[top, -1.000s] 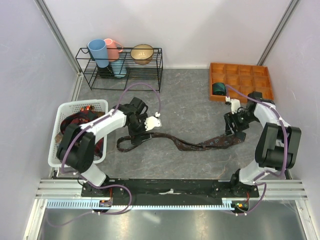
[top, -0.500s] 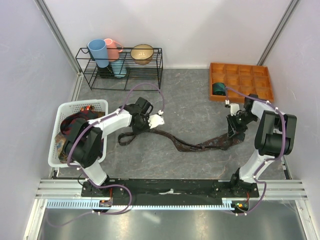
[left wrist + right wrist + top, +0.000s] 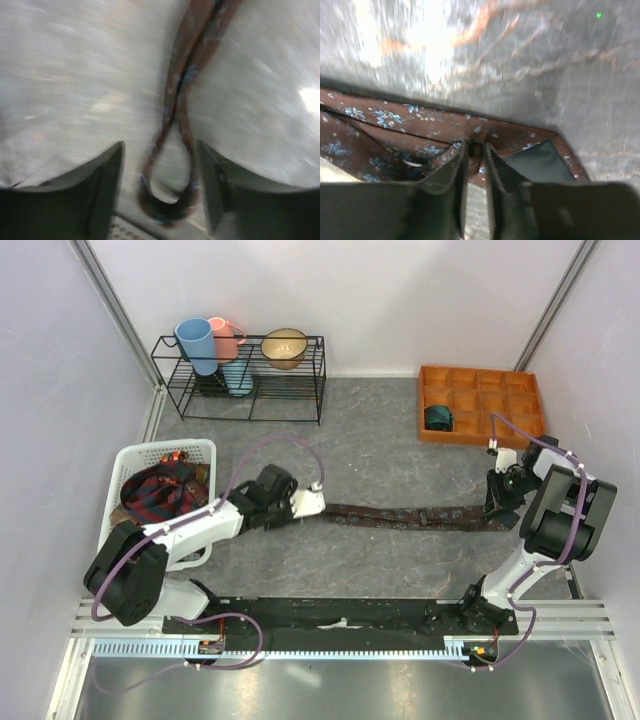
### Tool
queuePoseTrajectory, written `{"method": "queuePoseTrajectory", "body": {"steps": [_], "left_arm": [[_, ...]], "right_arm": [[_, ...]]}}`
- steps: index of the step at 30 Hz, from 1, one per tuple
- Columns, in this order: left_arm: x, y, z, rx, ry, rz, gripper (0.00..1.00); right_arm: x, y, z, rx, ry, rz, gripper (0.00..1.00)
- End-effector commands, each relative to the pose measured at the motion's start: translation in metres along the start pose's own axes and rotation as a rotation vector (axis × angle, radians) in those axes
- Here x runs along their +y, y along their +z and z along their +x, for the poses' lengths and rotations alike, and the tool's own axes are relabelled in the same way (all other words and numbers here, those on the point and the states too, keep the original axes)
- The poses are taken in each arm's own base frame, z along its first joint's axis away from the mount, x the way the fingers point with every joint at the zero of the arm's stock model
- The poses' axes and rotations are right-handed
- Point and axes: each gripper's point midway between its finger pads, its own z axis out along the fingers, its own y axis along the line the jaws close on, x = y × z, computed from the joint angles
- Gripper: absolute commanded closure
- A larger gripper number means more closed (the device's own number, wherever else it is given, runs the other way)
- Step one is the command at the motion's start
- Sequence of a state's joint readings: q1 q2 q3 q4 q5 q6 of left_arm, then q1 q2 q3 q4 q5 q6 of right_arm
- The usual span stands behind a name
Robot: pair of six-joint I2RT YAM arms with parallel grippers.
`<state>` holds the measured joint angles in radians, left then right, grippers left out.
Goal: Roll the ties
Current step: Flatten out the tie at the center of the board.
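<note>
- The table (image 3: 380, 460) carries everything. Across its middle the maroon-brown tie (image 3: 410, 517) lies drawn out nearly straight, running from the left gripper (image 3: 312, 502) to the right gripper (image 3: 497, 510).
- The white basket (image 3: 125, 455) at the left holds the other ties (image 3: 160, 490) in a heap, with a red-navy plaid one on top.
- The orange tray (image 3: 530, 405) at the far right has a teal tie (image 3: 437, 417) in its near-left compartment, and to us it looks already rolled.
- We judge the stretched tie light, limp and rather slick. Lifted at mid-length it would sag and twist, so we would take it at one end and roll from there, with the rest lying flat.
- The left wrist view shows what the overhead view hides under the gripper: the fingers (image 3: 107, 175) are spread, and the narrow end, doubled into a loop, lies between them unsqueezed. The picture is blurred, so we cannot tell whether the cloth touches either finger.
- In the right wrist view the fingers (image 3: 452, 170) are pressed almost together, pinching a small fold of the wide end beside its dark lining. That view also shows a blue flower pattern. Only the overhead view gives the tie's whole lay.
</note>
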<state>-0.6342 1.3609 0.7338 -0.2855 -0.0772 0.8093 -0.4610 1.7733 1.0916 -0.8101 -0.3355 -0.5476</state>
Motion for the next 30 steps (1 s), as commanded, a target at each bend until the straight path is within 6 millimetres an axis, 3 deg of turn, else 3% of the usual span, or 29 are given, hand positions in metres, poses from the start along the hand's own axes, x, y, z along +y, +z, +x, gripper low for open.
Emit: {"method": "queuePoseTrajectory", "body": {"steps": [1,3,7,8,9,13,16,17,18,19,20,21,22,25,30], "left_arm": [[-0.028,-0.001,0.018,0.033,0.05,0.039,0.21],[-0.026,-0.018,0.01,0.004,-0.011,0.041,0.08],[-0.017,-0.065,-0.019,-0.127,-0.109,0.045,0.0],[-0.011,-0.077,-0.026,-0.172,-0.129,0.019,0.0],[0.004,-0.102,-0.041,-0.268,-0.168,-0.053,0.0],[0.022,-0.139,-0.073,-0.492,-0.263,-0.14,0.0],[-0.003,-0.126,-0.092,-0.558,-0.197,0.016,0.0],[-0.005,-0.12,-0.094,-0.543,-0.252,0.043,0.0],[0.004,-0.123,-0.103,-0.542,-0.264,0.045,0.0],[-0.009,-0.101,-0.094,-0.434,-0.28,0.132,0.0],[-0.008,-0.098,-0.095,-0.406,-0.269,0.16,0.01],[-0.004,-0.1,-0.105,-0.418,-0.258,0.195,0.03],[-0.008,-0.091,-0.097,-0.377,-0.275,0.244,0.05],[-0.01,-0.09,-0.094,-0.408,-0.311,0.336,0.06],[-0.006,-0.077,-0.074,-0.327,-0.481,0.443,0.1]], "right_arm": [[0.007,-0.012,0.007,-0.013,-0.088,-0.043,0.7],[0.012,-0.027,0.0,-0.05,-0.099,-0.067,0.61],[0.015,-0.065,-0.025,-0.155,-0.186,-0.061,0.49],[0.015,-0.072,-0.03,-0.181,-0.216,-0.058,0.42],[0.02,-0.082,-0.032,-0.205,-0.251,-0.057,0.34],[0.041,-0.112,-0.048,-0.334,-0.361,-0.067,0.02],[0.067,-0.122,-0.046,-0.373,-0.437,-0.141,0.02],[0.088,-0.119,-0.029,-0.299,-0.472,-0.224,0.02],[0.087,-0.115,-0.022,-0.246,-0.563,-0.214,0.03],[0.089,-0.112,-0.018,-0.193,-0.584,-0.203,0.06],[0.096,-0.107,-0.012,-0.143,-0.627,-0.211,0.1],[0.093,-0.104,-0.009,-0.121,-0.694,-0.197,0.1],[0.089,-0.097,0.005,-0.063,-0.728,-0.184,0.1],[0.088,-0.086,0.028,0.051,-0.898,-0.151,0.11],[0.081,-0.063,0.031,0.109,-1.058,-0.049,0.14]]}}
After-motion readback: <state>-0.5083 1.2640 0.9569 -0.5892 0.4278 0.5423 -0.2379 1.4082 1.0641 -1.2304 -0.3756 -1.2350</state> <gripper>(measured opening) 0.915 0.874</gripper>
